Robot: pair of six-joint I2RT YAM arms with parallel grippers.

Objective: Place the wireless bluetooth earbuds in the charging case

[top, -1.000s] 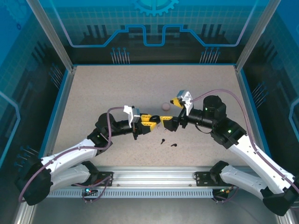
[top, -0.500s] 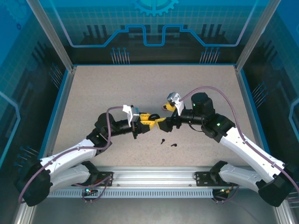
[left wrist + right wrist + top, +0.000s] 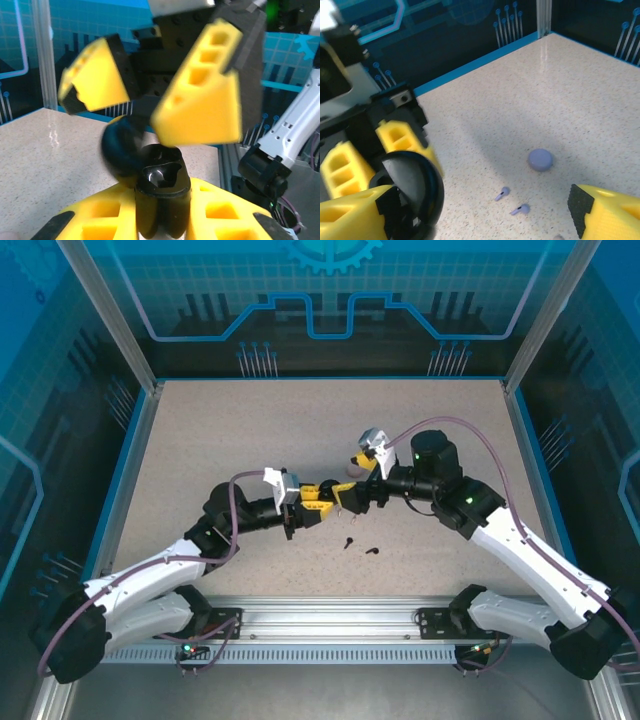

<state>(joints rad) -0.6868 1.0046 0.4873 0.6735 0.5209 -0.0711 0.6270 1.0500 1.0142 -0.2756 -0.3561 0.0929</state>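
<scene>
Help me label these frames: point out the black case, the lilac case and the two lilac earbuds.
black case [image 3: 161,207]: left wrist view, on its front wall.
lilac case [image 3: 540,159]: right wrist view, middle of its top.
lilac earbuds [image 3: 502,193]: right wrist view, on the left bud's body.

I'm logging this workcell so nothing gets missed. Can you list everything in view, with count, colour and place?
black charging case: one, black, lid open, held off the table in the left gripper.
lilac round case: one, lilac, closed, on the table beyond the grippers.
mauve round case: one, top view, just behind the right gripper; possibly that same lilac one.
lilac earbuds: two, lilac, on the table near the lilac case, not touching it.
black earbuds: two, black, on the table in front of the grippers.
table: one, speckled beige, blue-edged.
left gripper: one, yellow fingers, shut on the black charging case.
right gripper: one, yellow fingers, open, poised over that case.
</scene>
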